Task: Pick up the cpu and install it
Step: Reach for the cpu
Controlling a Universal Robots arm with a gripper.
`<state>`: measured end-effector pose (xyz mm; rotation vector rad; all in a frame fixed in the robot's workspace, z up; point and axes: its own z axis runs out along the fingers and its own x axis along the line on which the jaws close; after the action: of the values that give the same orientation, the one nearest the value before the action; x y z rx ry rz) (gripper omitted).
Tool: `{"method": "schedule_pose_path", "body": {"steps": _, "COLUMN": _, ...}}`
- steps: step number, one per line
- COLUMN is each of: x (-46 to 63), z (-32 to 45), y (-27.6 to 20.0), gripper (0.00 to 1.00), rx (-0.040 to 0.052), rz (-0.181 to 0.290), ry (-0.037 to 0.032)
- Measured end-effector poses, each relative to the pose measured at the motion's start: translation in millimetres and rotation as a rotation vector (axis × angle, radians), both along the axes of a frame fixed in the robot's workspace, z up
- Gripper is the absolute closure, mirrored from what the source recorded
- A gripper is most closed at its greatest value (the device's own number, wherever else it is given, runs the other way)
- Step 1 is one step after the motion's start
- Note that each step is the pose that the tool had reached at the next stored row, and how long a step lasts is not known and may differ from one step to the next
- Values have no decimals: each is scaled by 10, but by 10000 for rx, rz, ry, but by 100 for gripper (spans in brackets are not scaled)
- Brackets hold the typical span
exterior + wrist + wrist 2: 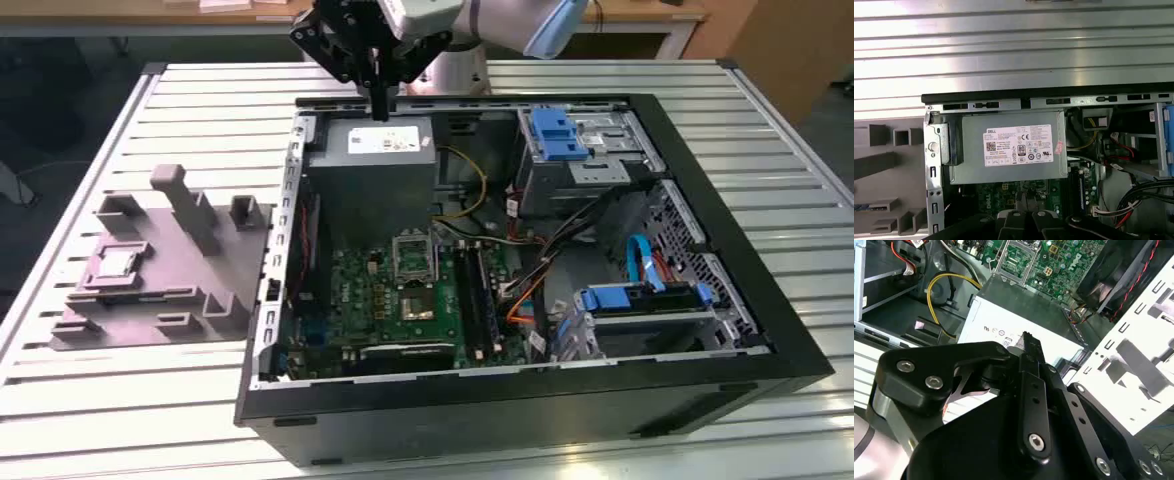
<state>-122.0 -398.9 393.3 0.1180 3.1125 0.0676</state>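
A slatted metal worktop [134, 400] carries an open computer case [534, 412]. Touching the case on the exterior view's left lies a grey moulded tray [167, 292]. Over the power supply [374, 190] at the case's far end hangs the tool [383, 113], its fingers pressed together on nothing. The cpu [118, 263] sits on the tray, outside the case.

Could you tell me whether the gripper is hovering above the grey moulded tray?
No, in the exterior view the gripper hangs over the grey metal power supply box.
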Motion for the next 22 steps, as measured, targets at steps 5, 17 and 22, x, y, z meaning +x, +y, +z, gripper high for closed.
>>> {"method": "schedule_pose_path", "body": {"steps": 5, "x": 0, "z": 0, "y": 0, "gripper": 89, "rx": 0, "rz": 0, "ry": 0}}
{"method": "schedule_pose_path", "body": {"steps": 17, "x": -34, "z": -1, "y": 0, "gripper": 89, "rx": 0, "rz": 0, "ry": -1}}
{"method": "schedule_pose_path", "body": {"steps": 22, "x": -51, "z": -1, "y": 0, "gripper": 89, "rx": 0, "rz": 0, "ry": 0}}
